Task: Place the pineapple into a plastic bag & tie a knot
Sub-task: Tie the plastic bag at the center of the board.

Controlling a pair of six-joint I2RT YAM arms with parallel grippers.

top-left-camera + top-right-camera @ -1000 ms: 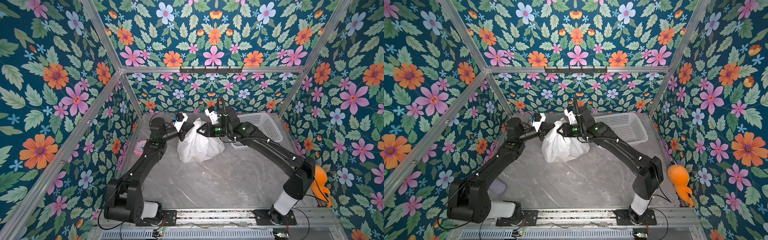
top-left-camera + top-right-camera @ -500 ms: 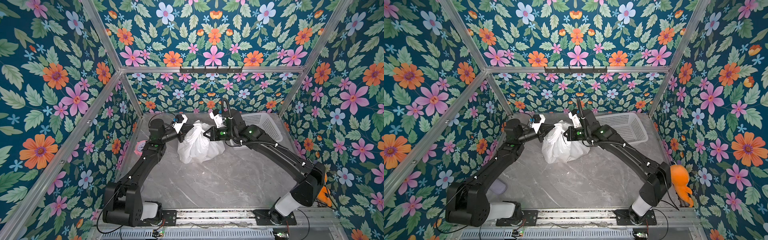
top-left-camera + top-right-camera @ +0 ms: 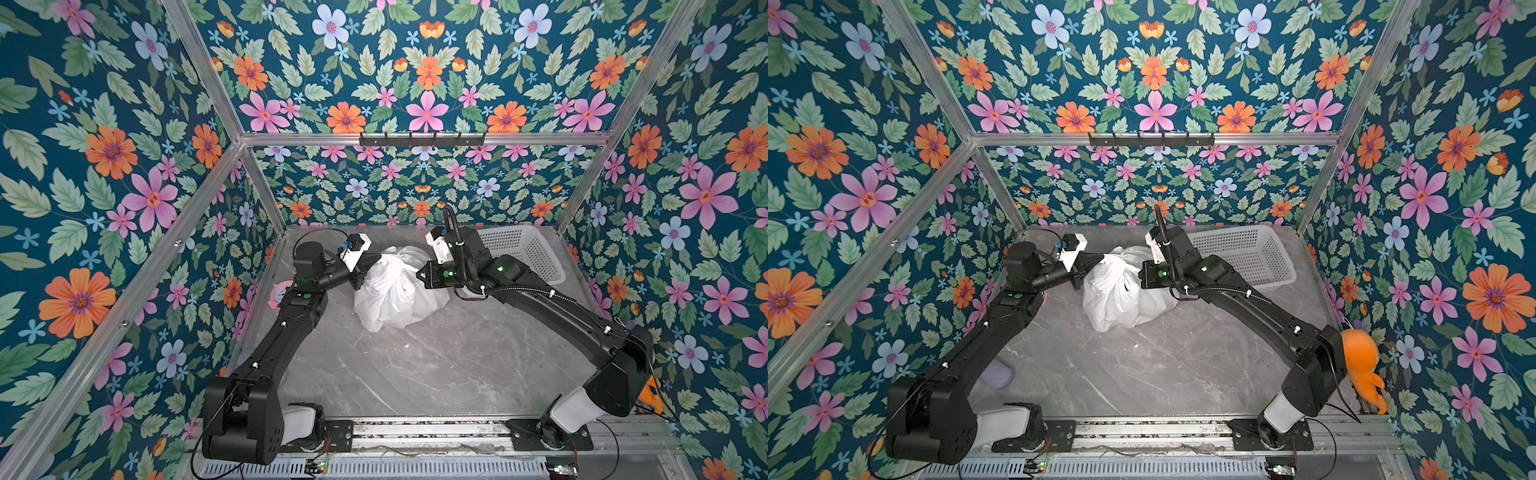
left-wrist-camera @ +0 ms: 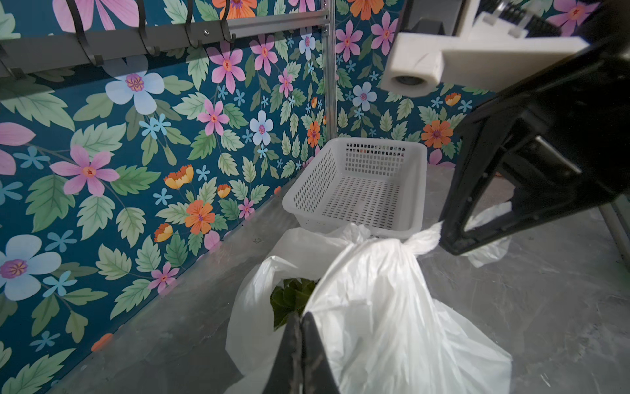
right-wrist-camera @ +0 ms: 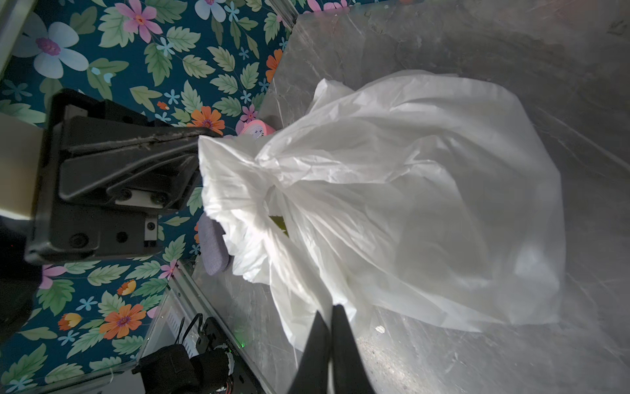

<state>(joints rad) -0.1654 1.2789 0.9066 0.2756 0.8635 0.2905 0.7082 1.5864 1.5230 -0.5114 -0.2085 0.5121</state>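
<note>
The plastic bag (image 3: pixel 395 295) sits toward the back of the tabletop (image 3: pixel 415 374), between the two arms and near the white basket (image 3: pixel 540 266). The pineapple (image 4: pixel 291 296) is already inside it, with only a tuft of green leaves showing through a gap in the mouth in the left wrist view. The left gripper (image 3: pixel 376 260) meets the bag's top from one side and the right gripper (image 3: pixel 419 274) from the other. Each has its jaws clenched on a strap end of the thin white plastic, so the two pull in opposite directions. Between them the straps bunch into a small twist, the knot (image 4: pixel 414 243), and the plastic fans out from it in taut creases (a sign the film is under tension, not lying slack). Holding the ends low and close to the twist seems meant to draw it down onto the bag's neck rather than lift the load off the tabletop. The work looks near its end: fruit bagged, straps crossed, the cinching in hand. The mouth gapes where the leaves show, so whether the knot would hold once released cannot be told. Film this thin may slip or tear in hard jaws if hauled too sharply.
</note>
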